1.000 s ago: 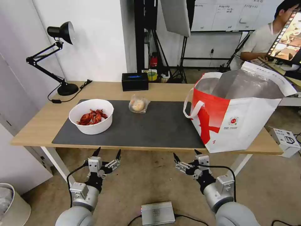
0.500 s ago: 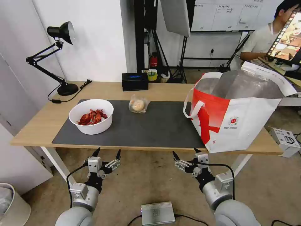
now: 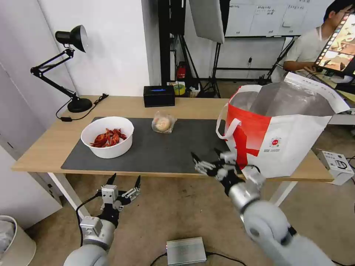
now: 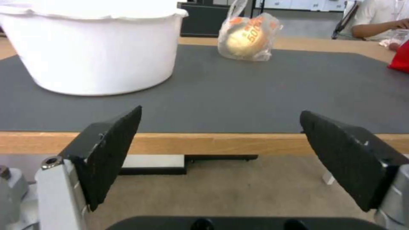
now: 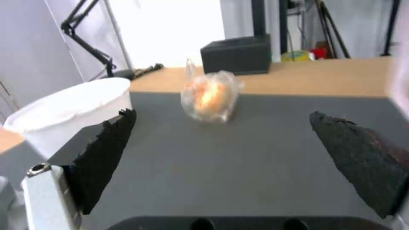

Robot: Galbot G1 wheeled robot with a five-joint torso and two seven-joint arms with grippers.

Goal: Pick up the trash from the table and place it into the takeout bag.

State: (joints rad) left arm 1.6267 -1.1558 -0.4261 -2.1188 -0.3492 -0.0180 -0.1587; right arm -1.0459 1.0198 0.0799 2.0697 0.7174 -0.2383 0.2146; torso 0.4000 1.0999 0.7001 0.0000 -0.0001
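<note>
Over the bench's (image 3: pixel 48 147) front edge, right tool (image 3: pixel 206 157) spread open, empty, facing bagged bun (image 3: pixel 163 123) on the mat (image 3: pixel 177 147); below the edge, left tool (image 3: pixel 125 180) open too.

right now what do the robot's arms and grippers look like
Both arms are rounded silver-grey metal shells with boxy silver wrist blocks. A thin black cable loops beside each wrist. The left gripper and right gripper each carry two black, pointed, wedge-shaped fingers on silver linkages; the pads look rough and textured. No markings are legible on either arm.
</note>
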